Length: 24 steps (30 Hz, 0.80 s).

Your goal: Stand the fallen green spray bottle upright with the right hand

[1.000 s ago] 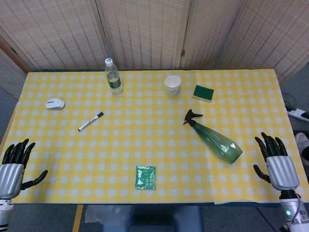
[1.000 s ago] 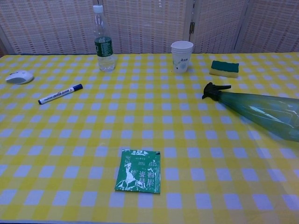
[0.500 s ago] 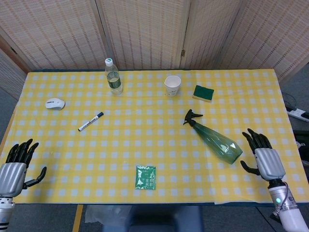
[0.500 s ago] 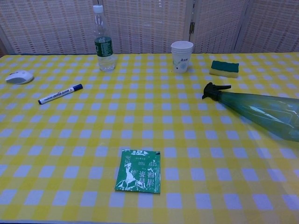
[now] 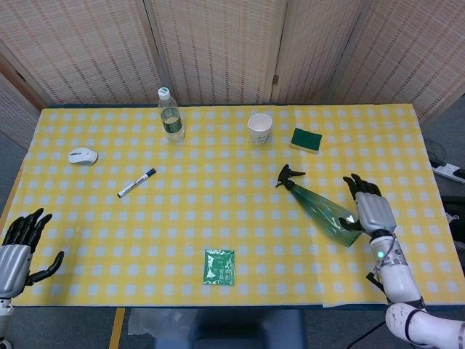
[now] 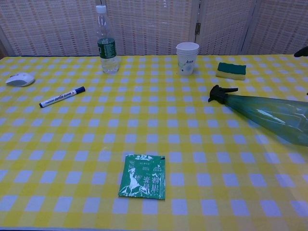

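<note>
The green spray bottle (image 5: 323, 209) lies on its side on the yellow checked table (image 5: 218, 211), black nozzle pointing up-left, wide base toward the lower right. In the chest view the spray bottle (image 6: 269, 115) runs off the right edge. My right hand (image 5: 367, 207) is open, fingers spread, right beside the bottle's base, and its thumb reaches the base; no grip shows. A dark fingertip (image 6: 302, 51) of it peeks in at the chest view's right edge. My left hand (image 5: 18, 247) is open at the table's near left corner, holding nothing.
A water bottle (image 5: 171, 115), a paper cup (image 5: 259, 128) and a green sponge (image 5: 306, 139) stand along the far side. A white mouse (image 5: 83, 155) and a marker (image 5: 136, 182) lie at the left. A green packet (image 5: 219, 266) lies near the front edge.
My right hand has moved up and left from the table's right edge to the base of the spray bottle. The left hand barely moved. The bottle has not moved.
</note>
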Available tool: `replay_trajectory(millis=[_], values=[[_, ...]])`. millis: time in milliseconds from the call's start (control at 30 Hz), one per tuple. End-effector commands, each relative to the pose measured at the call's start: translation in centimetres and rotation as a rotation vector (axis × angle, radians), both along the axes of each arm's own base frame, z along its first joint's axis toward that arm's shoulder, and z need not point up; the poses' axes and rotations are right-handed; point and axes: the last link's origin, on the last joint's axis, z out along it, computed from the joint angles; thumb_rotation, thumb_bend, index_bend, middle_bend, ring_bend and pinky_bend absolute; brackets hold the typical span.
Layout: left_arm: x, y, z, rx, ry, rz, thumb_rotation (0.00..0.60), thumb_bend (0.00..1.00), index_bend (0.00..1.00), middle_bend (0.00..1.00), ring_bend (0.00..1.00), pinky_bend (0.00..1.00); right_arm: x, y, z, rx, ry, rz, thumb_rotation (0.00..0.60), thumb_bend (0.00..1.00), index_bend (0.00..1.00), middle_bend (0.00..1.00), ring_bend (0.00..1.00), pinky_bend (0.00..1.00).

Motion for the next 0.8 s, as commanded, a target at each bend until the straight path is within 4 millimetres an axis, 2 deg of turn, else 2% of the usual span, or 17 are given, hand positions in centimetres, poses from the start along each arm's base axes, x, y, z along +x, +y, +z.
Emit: replay_trajectory(millis=[33, 367, 600, 800], values=[[-0.1, -0.1, 0.2, -0.004, -0.01, -0.012, 0.118, 0.39, 0.0, 0.0, 0.01, 0.0, 4.5, -4.0, -4.3, 0.105, 0.053, -0.057, 0.6, 0.34, 0.0, 0.0, 0.05, 0.0], [-0.4, 0.1, 0.4, -0.005, -0.032, -0.025, 0.117, 0.38, 0.0, 0.0, 0.01, 0.0, 6.6, -6.7, -9.7, 0.168, 0.083, -0.095, 0.6, 0.34, 0.03, 0.03, 0.05, 0.0], [-0.6, 0.0, 0.7, 0.004, -0.041, -0.021, 0.12, 0.38, 0.0, 0.0, 0.01, 0.0, 6.5, -7.6, -10.9, 0.174, 0.119, -0.122, 0.6, 0.34, 0.08, 0.06, 0.07, 0.0], [-0.7, 0.0, 0.7, -0.001, -0.041, -0.02, 0.118, 0.38, 0.0, 0.0, 0.01, 0.0, 6.0, -8.3, -11.3, 0.159, 0.104, -0.135, 0.6, 0.34, 0.21, 0.15, 0.14, 0.0]])
